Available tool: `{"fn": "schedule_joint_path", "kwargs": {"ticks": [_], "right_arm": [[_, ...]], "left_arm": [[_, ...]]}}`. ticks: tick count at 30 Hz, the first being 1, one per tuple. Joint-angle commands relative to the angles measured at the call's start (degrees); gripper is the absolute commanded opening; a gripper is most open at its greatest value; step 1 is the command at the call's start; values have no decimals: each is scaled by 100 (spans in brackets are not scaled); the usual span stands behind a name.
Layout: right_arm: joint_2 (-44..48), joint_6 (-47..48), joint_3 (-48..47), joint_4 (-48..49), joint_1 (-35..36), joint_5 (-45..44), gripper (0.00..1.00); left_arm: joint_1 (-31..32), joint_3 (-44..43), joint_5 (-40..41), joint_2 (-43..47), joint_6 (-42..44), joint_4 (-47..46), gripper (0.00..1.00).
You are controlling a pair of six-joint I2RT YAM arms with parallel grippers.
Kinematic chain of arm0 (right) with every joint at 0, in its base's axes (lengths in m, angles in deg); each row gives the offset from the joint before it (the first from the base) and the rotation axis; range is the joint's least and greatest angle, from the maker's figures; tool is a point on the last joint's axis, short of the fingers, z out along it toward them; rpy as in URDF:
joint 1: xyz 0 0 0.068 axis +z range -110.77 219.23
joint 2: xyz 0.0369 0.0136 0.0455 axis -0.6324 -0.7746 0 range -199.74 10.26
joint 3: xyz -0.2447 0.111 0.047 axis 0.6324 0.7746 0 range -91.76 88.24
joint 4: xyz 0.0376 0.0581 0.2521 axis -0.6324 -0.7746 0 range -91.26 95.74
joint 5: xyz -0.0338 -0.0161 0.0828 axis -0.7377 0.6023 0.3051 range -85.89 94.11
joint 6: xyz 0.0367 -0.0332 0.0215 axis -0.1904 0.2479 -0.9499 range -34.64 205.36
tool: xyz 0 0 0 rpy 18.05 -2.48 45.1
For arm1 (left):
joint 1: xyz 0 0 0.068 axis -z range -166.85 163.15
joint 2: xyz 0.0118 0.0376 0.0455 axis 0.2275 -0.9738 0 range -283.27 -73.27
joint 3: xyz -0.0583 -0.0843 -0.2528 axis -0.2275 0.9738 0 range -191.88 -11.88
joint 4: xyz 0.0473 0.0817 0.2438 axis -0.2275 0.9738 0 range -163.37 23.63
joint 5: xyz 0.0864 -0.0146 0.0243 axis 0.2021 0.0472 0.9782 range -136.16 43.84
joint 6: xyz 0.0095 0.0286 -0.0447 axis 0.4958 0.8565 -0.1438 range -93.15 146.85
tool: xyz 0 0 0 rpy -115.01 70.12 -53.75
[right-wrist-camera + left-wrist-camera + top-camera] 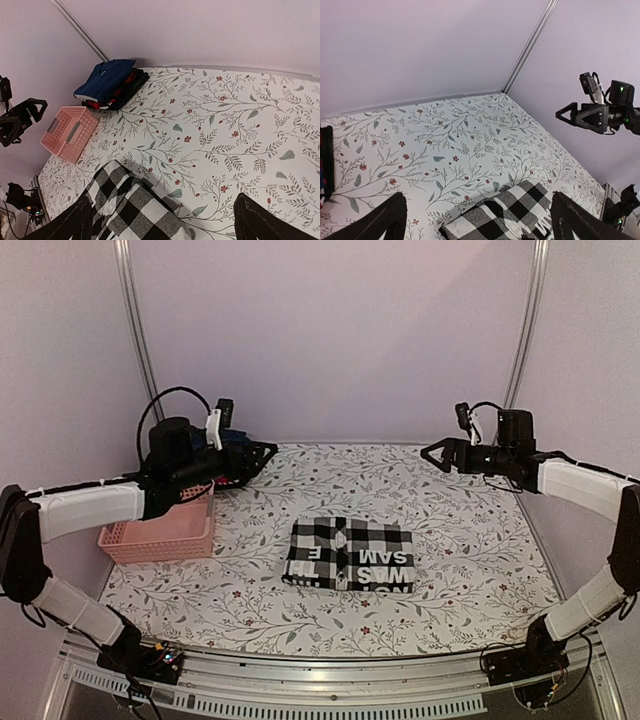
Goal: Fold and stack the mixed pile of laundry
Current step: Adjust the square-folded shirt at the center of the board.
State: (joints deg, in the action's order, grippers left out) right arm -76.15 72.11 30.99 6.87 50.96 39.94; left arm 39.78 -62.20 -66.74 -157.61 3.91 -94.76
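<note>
Checked shirt (348,555): one, folded; pink basket (160,540): one.

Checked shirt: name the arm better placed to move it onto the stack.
Probably left: the stack lies far left by the open left claw; the folded shirt sits mid-table, the right claw opposite.

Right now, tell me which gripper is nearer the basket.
Left. The left gripper hangs just behind the basket, by its far right corner; the right gripper hangs far off to its right.
</note>
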Motion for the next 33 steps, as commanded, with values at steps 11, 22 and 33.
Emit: {"fn": "schedule_joint_path", "kwargs": {"ticks": [11, 22, 33], "right_arm": [[1164, -1156, 1056, 861, 779, 978, 99], [-299, -3002, 2260, 3774, 1905, 1699, 99], [-2197, -4330, 2552, 6023, 2211, 1970, 99]], "left_arm": [[993, 833, -139, 1225, 85, 286, 100], [2063, 647, -1378, -938, -971, -1081, 100], [2135, 712, -1989, -2329, -2133, -2367, 100]]}}
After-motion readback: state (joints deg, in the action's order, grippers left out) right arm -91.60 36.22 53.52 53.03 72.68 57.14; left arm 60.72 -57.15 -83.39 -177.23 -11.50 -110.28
